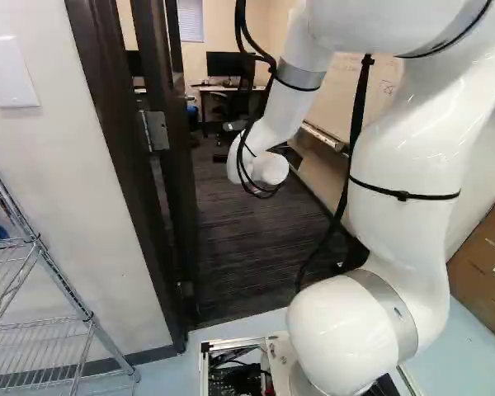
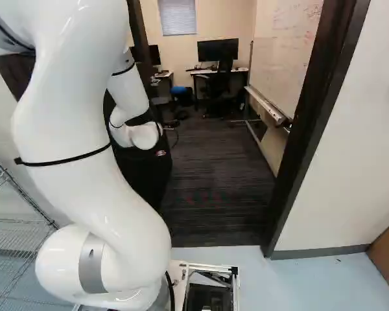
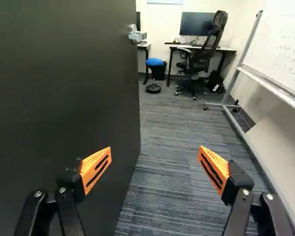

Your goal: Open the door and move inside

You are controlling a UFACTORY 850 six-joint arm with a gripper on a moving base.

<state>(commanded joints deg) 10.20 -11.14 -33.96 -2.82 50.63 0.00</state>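
Dark grey carpet with fine stripes (image 3: 172, 128), running from the threshold through to the far wall of the room. Framed by a dark brown doorway (image 2: 311, 136), upright around the opening, with pale blue floor (image 2: 324, 278) on the near side. Swung inward and standing open, the dark door (image 3: 64, 98), at the left of the opening, with its free edge beyond the end effector (image 3: 155, 148). Opposite the door, along the other side of the room, a whiteboard (image 3: 287, 49) with handwriting. White and bent in front of the doorway, the arm (image 1: 404, 181), its wrist reaching into the opening. At the left of the left base view, a wire shelf (image 1: 87, 316); at the right, a cardboard box (image 1: 483, 260). Against the far wall, a bench (image 3: 228, 49) with a black office chair (image 3: 200, 61) in front and a dark monitor (image 3: 192, 23) on top. Between chair and door edge, a small blue-topped stool (image 3: 155, 62). Spread wide at the end effector, both fingers, with orange pads (image 3: 95, 168) facing each other, one in front of the door's face, the other over carpet; too hard to tell whether touching the door. Smallest, a silvery handle (image 3: 137, 36) at the door's free edge.
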